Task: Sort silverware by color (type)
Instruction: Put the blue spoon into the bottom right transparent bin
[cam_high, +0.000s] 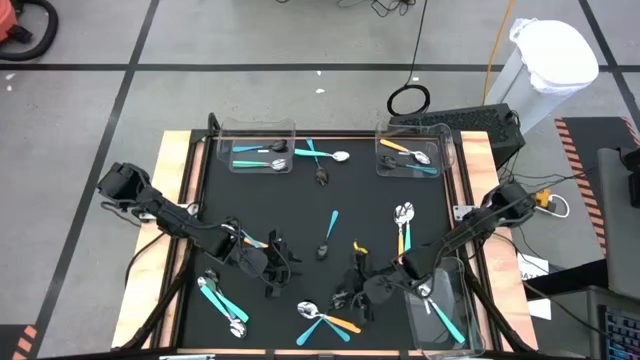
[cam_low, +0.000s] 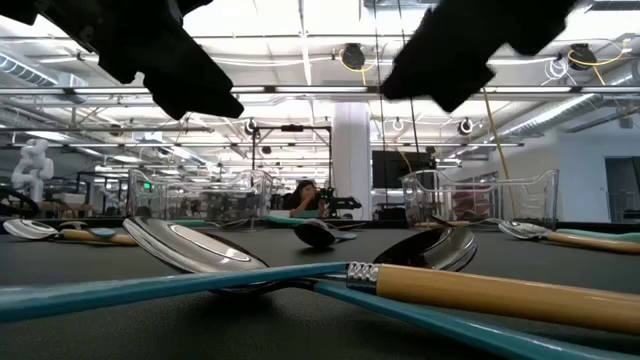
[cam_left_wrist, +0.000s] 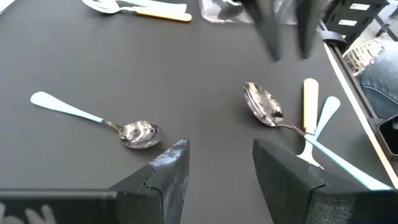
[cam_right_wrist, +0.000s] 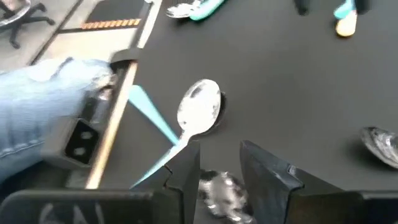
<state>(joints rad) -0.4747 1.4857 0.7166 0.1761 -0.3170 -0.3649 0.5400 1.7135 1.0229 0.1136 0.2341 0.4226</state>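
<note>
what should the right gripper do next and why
Probably ease down and close. The right gripper is open above the table, and a silver spoon head already lies between its fingers, so nothing is gripped yet.

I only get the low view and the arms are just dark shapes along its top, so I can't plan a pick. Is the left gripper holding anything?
Observer: No. The left gripper is open and empty, low over the mat.
Operator: And the right one?
Observer: The right gripper is open too, and a shiny spoon head shows in the gap between its fingers.
Operator: I see two bins at the far edge. Are there any more?
Observer: Yes. A third clear bin stands at the near right corner, to the right of your camera, with a teal-handled utensil in it.
</note>
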